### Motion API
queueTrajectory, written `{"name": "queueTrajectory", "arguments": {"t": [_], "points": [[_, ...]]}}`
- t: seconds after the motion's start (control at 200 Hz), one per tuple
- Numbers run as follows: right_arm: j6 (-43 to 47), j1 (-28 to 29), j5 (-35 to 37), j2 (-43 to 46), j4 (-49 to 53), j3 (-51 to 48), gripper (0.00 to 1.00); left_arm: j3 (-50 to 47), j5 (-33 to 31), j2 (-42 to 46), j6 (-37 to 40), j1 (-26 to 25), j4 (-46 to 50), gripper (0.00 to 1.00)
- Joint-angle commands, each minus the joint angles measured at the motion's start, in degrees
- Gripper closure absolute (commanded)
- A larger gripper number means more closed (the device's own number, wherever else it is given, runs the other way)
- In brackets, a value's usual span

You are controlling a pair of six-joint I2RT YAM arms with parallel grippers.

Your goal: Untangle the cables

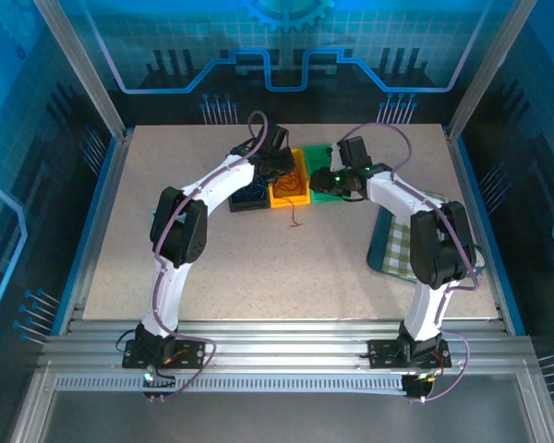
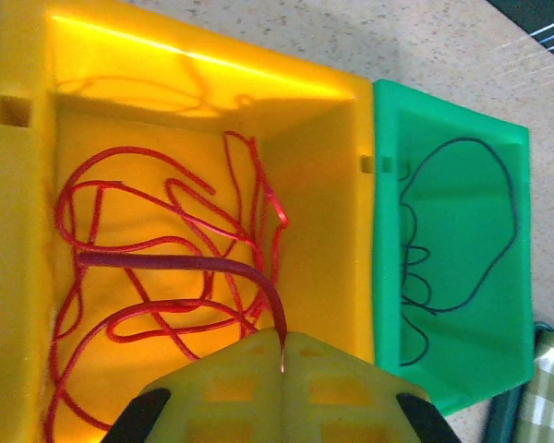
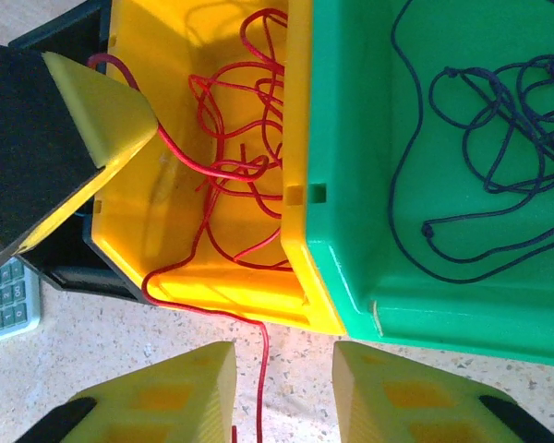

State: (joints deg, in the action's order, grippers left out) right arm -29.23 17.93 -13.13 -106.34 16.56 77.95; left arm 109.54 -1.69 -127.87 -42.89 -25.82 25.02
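the left gripper [image 2: 283,343] is clamped on the red cable [image 2: 166,263], its two pale yellow, waffle-patterned pads pressed flat together with the strand pinched at their tips. the cable is a thin, glossy wire. most of it lies in loose, overlapping loops on the floor of the yellow bin [image 2: 314,231], a smooth, translucent plastic box with small square slots in its rim. one strand climbs over the bin's near wall and trails onto the speckled, stone-look table [image 1: 258,277].

the right gripper [image 3: 283,360] hangs part open over the green bin's left side, its wedge-shaped pads apart; the trailing red strand runs along the table, seen between them, nearer the left pad.

touching the yellow bin is the green bin [image 2: 386,277] of the same moulded plastic, holding a very thin dark cable [image 2: 513,203] in open curls. a black bin [image 1: 247,198] sits on the yellow one's other side. a green-and-white checked cloth [image 1: 402,245] lies to the right. a calculator [image 3: 5,300] shows pale keys, too blurred to read.
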Motion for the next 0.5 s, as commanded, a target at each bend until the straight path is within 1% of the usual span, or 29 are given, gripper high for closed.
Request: {"name": "queueTrajectory", "arguments": {"t": [0.0,0.14,0.495], "points": [[-0.6,0.5,-2.5,2.3,-1.7,-2.0,0.66,2.1,-1.6,-2.0,1.2,0.1,5.1,1.00],[-0.9,0.9,-2.2,3.7,-2.6,-5.2,0.66,7.0,-2.2,-5.9,1.3,0.2,10.7,1.00],[-0.8,0.9,-0.3,6.5,-2.5,-7.6,0.66,10.4,-0.4,-11.2,1.5,-0.2,12.5,1.00]]}}
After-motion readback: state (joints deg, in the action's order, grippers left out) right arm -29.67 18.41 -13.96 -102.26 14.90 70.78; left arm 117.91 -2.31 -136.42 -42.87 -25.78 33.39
